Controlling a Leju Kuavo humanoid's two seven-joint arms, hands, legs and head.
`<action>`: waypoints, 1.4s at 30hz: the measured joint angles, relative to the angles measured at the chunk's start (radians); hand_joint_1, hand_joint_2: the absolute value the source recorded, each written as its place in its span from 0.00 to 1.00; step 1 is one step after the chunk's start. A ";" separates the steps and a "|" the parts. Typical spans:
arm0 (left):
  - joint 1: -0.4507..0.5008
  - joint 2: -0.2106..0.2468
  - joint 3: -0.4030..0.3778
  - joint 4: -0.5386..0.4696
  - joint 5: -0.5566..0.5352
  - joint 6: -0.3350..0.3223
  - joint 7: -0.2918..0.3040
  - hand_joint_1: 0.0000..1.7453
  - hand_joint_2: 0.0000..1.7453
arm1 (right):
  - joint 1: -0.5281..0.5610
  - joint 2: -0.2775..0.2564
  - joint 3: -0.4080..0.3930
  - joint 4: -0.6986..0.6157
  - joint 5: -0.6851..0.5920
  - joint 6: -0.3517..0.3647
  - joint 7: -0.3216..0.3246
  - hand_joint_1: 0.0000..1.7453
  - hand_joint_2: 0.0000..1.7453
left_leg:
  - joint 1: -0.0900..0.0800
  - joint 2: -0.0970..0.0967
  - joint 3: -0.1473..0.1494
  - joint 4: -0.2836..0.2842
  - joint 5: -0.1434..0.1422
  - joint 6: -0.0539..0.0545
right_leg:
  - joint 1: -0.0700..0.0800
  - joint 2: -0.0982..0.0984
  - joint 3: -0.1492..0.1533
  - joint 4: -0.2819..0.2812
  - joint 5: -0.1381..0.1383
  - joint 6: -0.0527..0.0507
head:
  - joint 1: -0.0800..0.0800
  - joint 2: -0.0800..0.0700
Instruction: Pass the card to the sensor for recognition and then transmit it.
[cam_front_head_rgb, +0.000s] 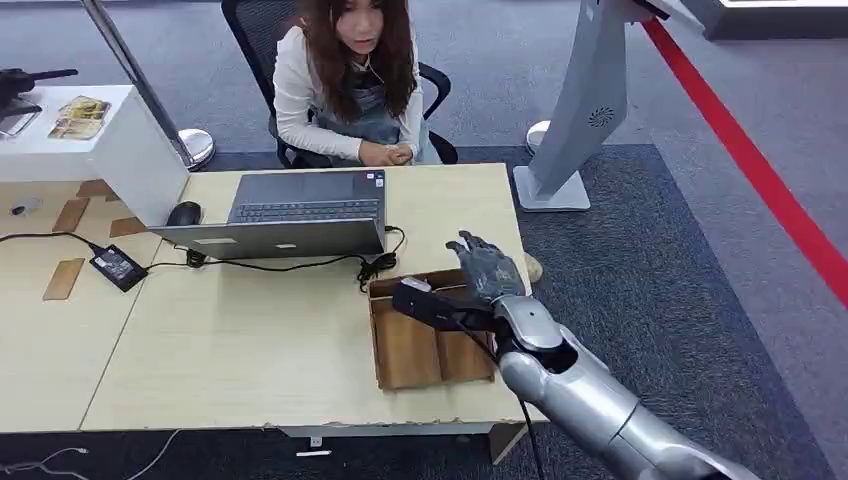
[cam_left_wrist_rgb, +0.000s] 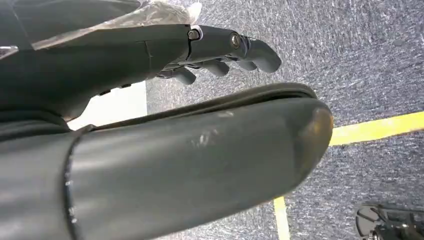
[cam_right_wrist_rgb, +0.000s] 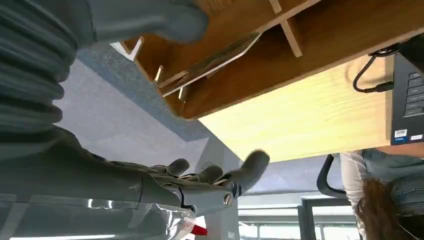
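Wooden tray (cam_front_head_rgb: 405, 352), near right of table (cam_front_head_rgb: 250, 330), holds the card (cam_right_wrist_rgb: 215, 59). Right hand (cam_front_head_rgb: 487, 268) hovers above, fingers apart, empty. Step: pickup; next, lower and pinch the card.

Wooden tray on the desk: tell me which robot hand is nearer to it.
Right. The right robot hand hovers open above the wooden tray; the left robot hand hangs over carpet floor, away from it.

pale matt wood-look table (cam_front_head_rgb: 280, 350), brown wooden tray (cam_front_head_rgb: 405, 350) with plain unvarnished dividers, rough grey carpet (cam_front_head_rgb: 660, 280), brushed silver metal arm (cam_front_head_rgb: 590, 395) with a matt dark plastic right hand (cam_front_head_rgb: 487, 268).
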 joint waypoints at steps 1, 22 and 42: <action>0.000 0.000 0.000 0.000 0.001 0.000 0.000 0.00 0.00 | -0.001 0.001 0.000 0.002 0.000 -0.001 0.000 0.41 1.00 | 0.000 0.000 0.000 0.000 0.000 0.000 | 0.000 0.000 0.000 0.000 0.000 0.000 | 0.000 0.000; 0.000 0.000 0.000 0.000 0.005 0.007 -0.005 0.00 0.00 | -0.019 0.015 0.000 0.022 0.009 -0.014 -0.011 0.83 1.00 | 0.000 0.000 0.000 0.000 0.000 0.000 | 0.000 0.000 0.000 0.000 0.000 0.000 | 0.000 0.000; 0.001 0.000 0.000 0.000 0.017 0.014 -0.016 0.00 0.00 | -0.059 0.003 -0.013 -0.014 -0.012 -0.022 0.018 0.83 1.00 | 0.000 0.000 0.001 0.000 0.000 0.000 | 0.000 0.000 0.000 0.000 0.000 0.000 | 0.000 0.000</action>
